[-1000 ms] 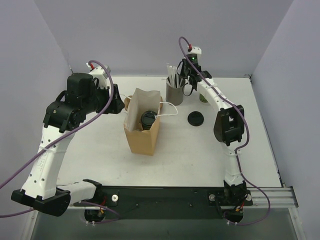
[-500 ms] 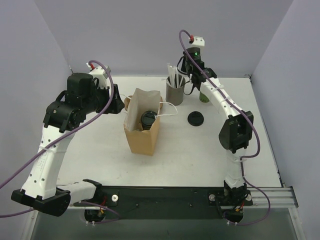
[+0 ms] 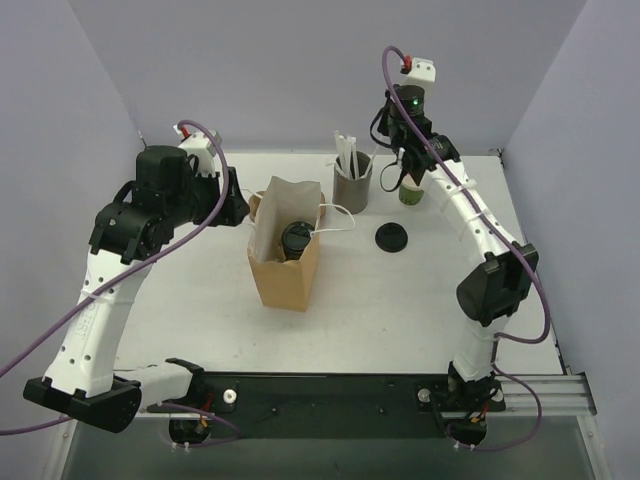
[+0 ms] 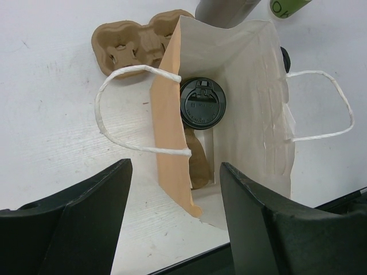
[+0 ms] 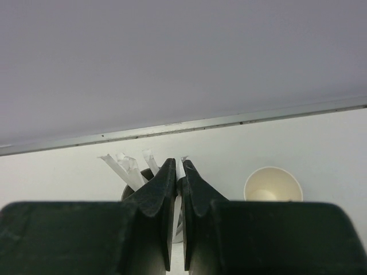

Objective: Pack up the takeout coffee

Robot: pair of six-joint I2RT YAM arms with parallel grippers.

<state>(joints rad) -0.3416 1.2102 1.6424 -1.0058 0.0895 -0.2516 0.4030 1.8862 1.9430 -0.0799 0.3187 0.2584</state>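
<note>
Green cup (image 4: 292,4) bears cut-off dark letters (unreadable).

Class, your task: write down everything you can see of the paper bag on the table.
The paper bag is brown outside and white inside, with two white twisted cord handles. It stands upright on the white table, mouth open, walls slightly creased. Inside stands a cup with a black lid, above a brown cardboard piece. A cardboard cup tray lies close by its far side.
</note>
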